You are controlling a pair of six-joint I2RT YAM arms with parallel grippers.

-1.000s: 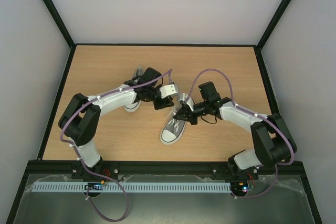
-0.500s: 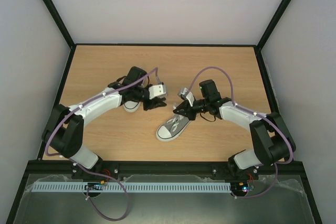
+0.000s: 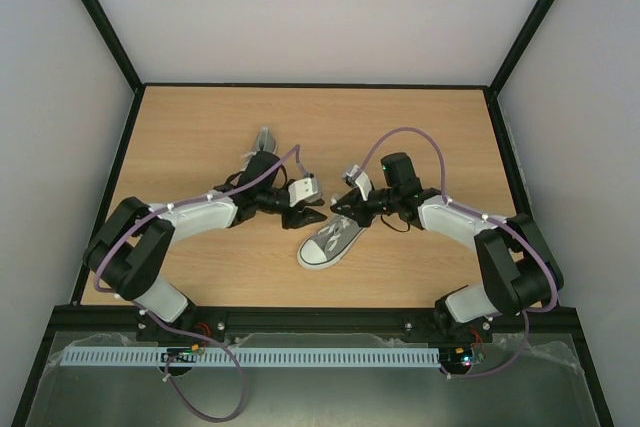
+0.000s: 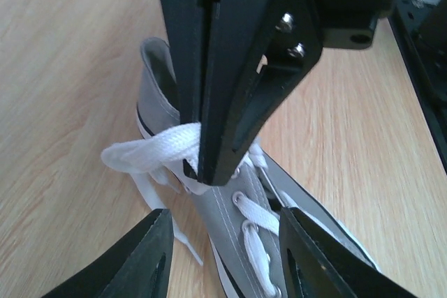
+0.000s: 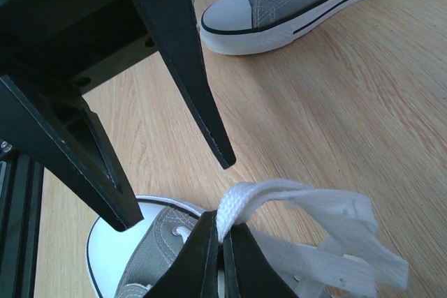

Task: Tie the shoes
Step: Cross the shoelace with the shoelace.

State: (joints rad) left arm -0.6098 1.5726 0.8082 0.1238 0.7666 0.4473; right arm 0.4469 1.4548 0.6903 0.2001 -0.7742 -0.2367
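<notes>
Readable text: nothing so far, not in any of the three views.
Near shoe (image 3: 326, 239): white toe cap and sole look plain, no brand legible.
Far shoe (image 5: 279, 1): there's a black line along the sole, no lettering to make out.
Slotted strip (image 3: 300, 357): just a row of slots, no numbers legible.

A small grey canvas shoe with a white toe (image 3: 322, 247) lies near the middle of the light brown wooden table (image 3: 420, 122). A second grey shoe (image 3: 264, 138) lies farther back, to the left.
</notes>
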